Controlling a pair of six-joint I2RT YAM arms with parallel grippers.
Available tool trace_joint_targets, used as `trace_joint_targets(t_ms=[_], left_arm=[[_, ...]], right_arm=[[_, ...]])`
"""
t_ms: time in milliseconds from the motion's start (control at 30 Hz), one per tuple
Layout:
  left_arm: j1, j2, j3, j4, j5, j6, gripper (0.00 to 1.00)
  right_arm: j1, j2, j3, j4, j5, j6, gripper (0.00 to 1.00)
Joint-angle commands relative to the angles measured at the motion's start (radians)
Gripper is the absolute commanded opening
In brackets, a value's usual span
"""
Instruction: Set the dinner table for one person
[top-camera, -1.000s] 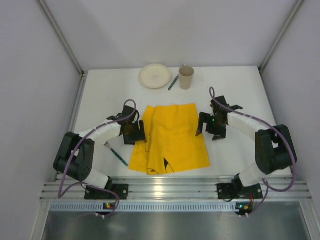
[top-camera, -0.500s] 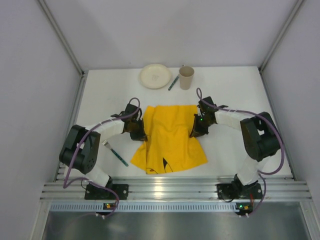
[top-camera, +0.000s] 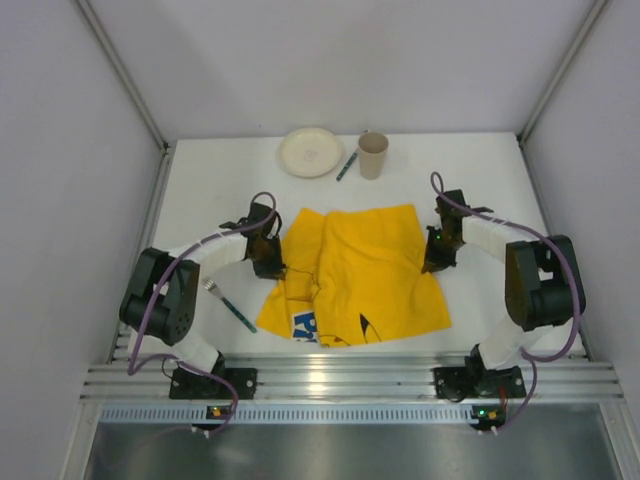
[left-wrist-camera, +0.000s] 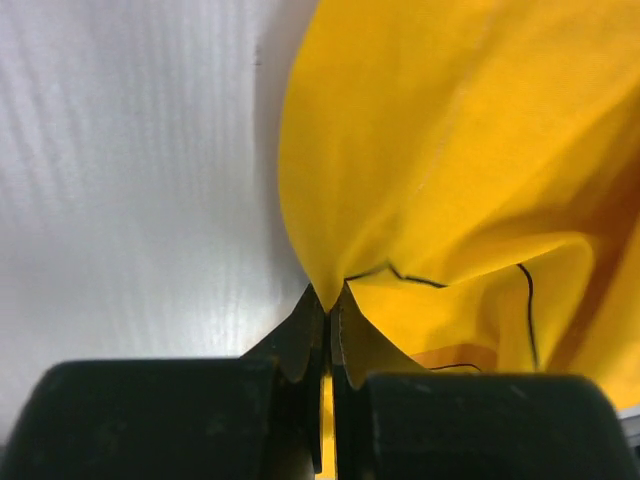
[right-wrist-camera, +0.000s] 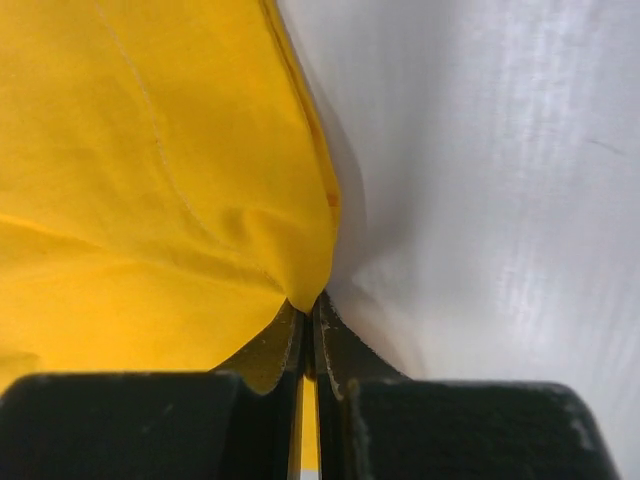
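Note:
A yellow cloth (top-camera: 350, 275) with black cartoon lines lies half spread on the white dinner table (top-camera: 480, 180). My left gripper (top-camera: 270, 262) is shut on the cloth's left edge (left-wrist-camera: 330, 290); the pinched fabric shows between its fingers. My right gripper (top-camera: 433, 260) is shut on the cloth's right edge (right-wrist-camera: 305, 295). The cloth (left-wrist-camera: 450, 150) bulges and folds between the two grips, with a blue printed patch (top-camera: 305, 323) showing near its front edge.
At the back of the table stand a cream plate (top-camera: 310, 152) and a beige cup (top-camera: 373, 155), with a green-handled utensil (top-camera: 347, 166) lying between them. A fork with a teal handle (top-camera: 230, 305) lies left of the cloth. Grey walls close in both sides.
Both grippers closed onto the cloth's side edges, then drew apart. The cloth has spread wider, mainly to the right, and a blue print has come into view at its front.

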Motion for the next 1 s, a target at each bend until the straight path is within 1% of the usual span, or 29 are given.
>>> trace_joint_targets(t_ms=[0,100,200,267,300,333,433,500,567,600,633,667,700,733,767,833,867,900,967], left_arm=[[0.014,-0.025,-0.001,-0.094,-0.15,0.002,0.0],[0.014,-0.028,-0.007,-0.111,-0.175,-0.016,0.0],[0.014,-0.041,-0.004,-0.14,-0.221,-0.05,0.0],[0.014,-0.07,-0.001,-0.157,-0.285,-0.078,0.0],[0.014,-0.079,0.003,-0.191,-0.316,-0.098,0.0],[0.015,-0.091,0.005,-0.206,-0.357,-0.125,0.0],[0.016,-0.12,0.008,-0.291,-0.414,-0.228,0.0],[0.014,-0.154,-0.018,-0.298,-0.411,-0.272,0.0],[0.014,-0.171,-0.035,-0.263,-0.39,-0.273,0.0],[0.014,-0.173,-0.041,-0.249,-0.385,-0.265,0.02],[0.014,-0.17,-0.038,-0.246,-0.383,-0.26,0.11],[0.014,-0.165,-0.029,-0.243,-0.379,-0.257,0.31],[0.014,-0.156,-0.021,-0.245,-0.379,-0.254,0.45],[0.014,-0.15,-0.012,-0.254,-0.38,-0.256,0.54],[0.014,-0.148,-0.001,-0.262,-0.383,-0.26,0.67],[0.011,-0.156,0.042,-0.292,-0.397,-0.262,0.77],[0.011,-0.162,0.062,-0.303,-0.409,-0.262,0.82],[0.011,-0.169,0.103,-0.308,-0.429,-0.25,0.88],[0.011,-0.171,0.15,-0.311,-0.443,-0.221,0.9]], right_arm=[[-0.045,-0.019,0.0,-0.088,0.141,-0.092,0.0],[-0.047,0.007,0.014,-0.123,0.206,-0.058,0.0],[-0.051,0.006,0.003,-0.154,0.32,-0.026,0.0],[-0.059,0.0,-0.009,-0.163,0.356,-0.026,0.0],[-0.062,0.0,-0.008,-0.175,0.405,-0.015,0.0],[-0.074,0.0,-0.005,-0.18,0.411,-0.014,0.0],[-0.09,-0.011,-0.002,-0.206,0.436,0.018,0.0],[-0.093,-0.015,-0.002,-0.22,0.43,0.037,0.0],[-0.093,-0.014,-0.014,-0.204,0.396,0.035,0.0],[-0.093,-0.011,-0.014,-0.197,0.384,0.029,0.0],[-0.093,-0.008,-0.017,-0.186,0.365,0.019,0.0],[-0.093,0.004,-0.014,-0.181,0.344,0.005,0.04],[-0.093,0.012,-0.008,-0.183,0.333,-0.001,0.16],[-0.093,0.018,0.004,-0.181,0.316,-0.012,0.35],[-0.093,0.021,0.014,-0.186,0.304,-0.015,0.49],[-0.093,0.014,0.043,-0.21,0.302,-0.015,0.6],[-0.093,0.0,0.057,-0.221,0.293,-0.012,0.73],[-0.091,-0.011,0.072,-0.235,0.29,-0.012,0.78],[-0.091,-0.052,0.119,-0.269,0.275,-0.012,0.86]])
